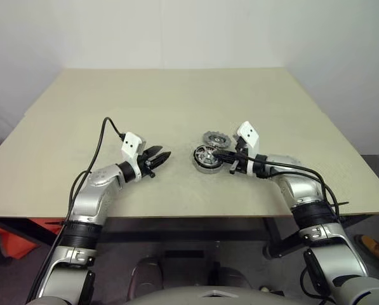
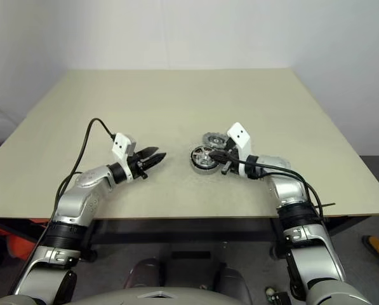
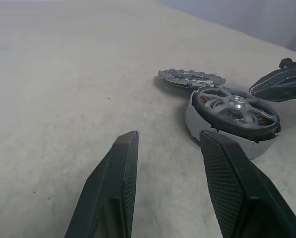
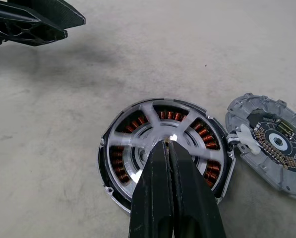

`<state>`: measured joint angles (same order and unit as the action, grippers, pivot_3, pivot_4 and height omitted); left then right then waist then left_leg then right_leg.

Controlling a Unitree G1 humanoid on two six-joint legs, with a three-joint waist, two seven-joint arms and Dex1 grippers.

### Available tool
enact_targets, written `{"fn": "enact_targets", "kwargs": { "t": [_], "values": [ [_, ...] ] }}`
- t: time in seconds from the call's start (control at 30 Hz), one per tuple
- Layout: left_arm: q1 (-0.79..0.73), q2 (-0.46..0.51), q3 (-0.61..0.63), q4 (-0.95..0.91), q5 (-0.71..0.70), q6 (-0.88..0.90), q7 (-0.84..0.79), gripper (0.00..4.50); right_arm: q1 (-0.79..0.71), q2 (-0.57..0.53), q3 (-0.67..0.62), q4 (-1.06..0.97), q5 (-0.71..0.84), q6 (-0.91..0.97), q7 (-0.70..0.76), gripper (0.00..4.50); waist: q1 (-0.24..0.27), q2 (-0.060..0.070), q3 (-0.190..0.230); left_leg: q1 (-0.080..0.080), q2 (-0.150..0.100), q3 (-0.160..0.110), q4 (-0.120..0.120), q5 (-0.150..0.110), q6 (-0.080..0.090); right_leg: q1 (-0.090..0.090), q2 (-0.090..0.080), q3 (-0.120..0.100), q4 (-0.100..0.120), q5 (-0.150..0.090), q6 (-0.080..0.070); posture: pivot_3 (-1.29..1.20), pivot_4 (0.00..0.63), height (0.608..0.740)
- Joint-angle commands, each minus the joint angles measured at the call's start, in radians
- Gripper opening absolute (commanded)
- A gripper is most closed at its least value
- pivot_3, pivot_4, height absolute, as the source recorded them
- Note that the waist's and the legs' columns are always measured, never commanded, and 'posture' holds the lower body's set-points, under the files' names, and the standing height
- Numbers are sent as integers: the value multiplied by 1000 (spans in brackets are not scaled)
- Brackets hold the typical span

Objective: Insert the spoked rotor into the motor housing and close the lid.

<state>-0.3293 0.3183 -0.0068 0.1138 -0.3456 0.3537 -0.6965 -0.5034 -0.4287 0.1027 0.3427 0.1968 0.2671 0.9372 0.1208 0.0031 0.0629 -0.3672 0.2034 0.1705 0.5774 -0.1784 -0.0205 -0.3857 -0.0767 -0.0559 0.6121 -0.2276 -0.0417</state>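
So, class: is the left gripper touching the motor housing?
Apart. The left eye view shows bare table between the left gripper and the motor housing.

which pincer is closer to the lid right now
Right. The right pincer, shut, sits over the spoked rotor in the motor housing, right beside the lid. The left pincer, open, hangs off to the housing's left.

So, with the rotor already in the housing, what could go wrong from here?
1. The right end effector, shut, hovers just above the spoked rotor; in the left wrist view the motor housing looks tilted, so it may tip or slide.
2. The lid lies against the housing's edge, so a nudge could shift it.
3. The left end effector is open, apart from the housing, so nothing braces it.
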Motion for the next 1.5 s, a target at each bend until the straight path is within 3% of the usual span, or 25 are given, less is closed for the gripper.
{"fn": "enact_targets", "kwargs": {
  "t": [0.03, 0.83, 0.97, 1.27, 1.5],
  "values": [
    [0, 3, 9, -25, 4, -18, 4, 2063, -38, 3, -14, -4, -1, -29, -8, 0, 0, 0, 0, 0, 0, 0, 0, 0, 0, 0, 0, 0, 0, 0, 0, 0, 0, 740],
    [15, -2, 17, -37, 7, -14, 19, 2063, -23, 76, 37, 56, -41, -34, -39, 0, -1, 0, 0, 0, 0, 0, 1, 0, 0, -1, 0, 0, 2, 0, 0, 0, 0, 740],
    [16, -3, 19, -32, 6, -17, 25, 2063, -62, 72, 29, 93, -76, -38, -100, 0, -4, 0, 0, 2, 0, 0, 1, 0, -1, 0, 0, 1, 3, 0, 0, 0, 0, 740],
    [10, -10, 11, -18, 10, -26, 24, 2063, -110, 46, 0, 22, -39, -45, -73, 0, -15, 0, 0, 1, 0, 0, 1, 1, -2, -1, 0, 1, 5, 0, 0, 0, 0, 740],
    [7, -15, 5, -14, 16, -28, 21, 2063, -196, 102, 16, 235, -72, -111, -99, 0, -25, 0, 0, 1, 0, 0, 2, 1, -2, -2, 0, 1, 6, 0, 0, 0, 0, 740]
  ]
}}
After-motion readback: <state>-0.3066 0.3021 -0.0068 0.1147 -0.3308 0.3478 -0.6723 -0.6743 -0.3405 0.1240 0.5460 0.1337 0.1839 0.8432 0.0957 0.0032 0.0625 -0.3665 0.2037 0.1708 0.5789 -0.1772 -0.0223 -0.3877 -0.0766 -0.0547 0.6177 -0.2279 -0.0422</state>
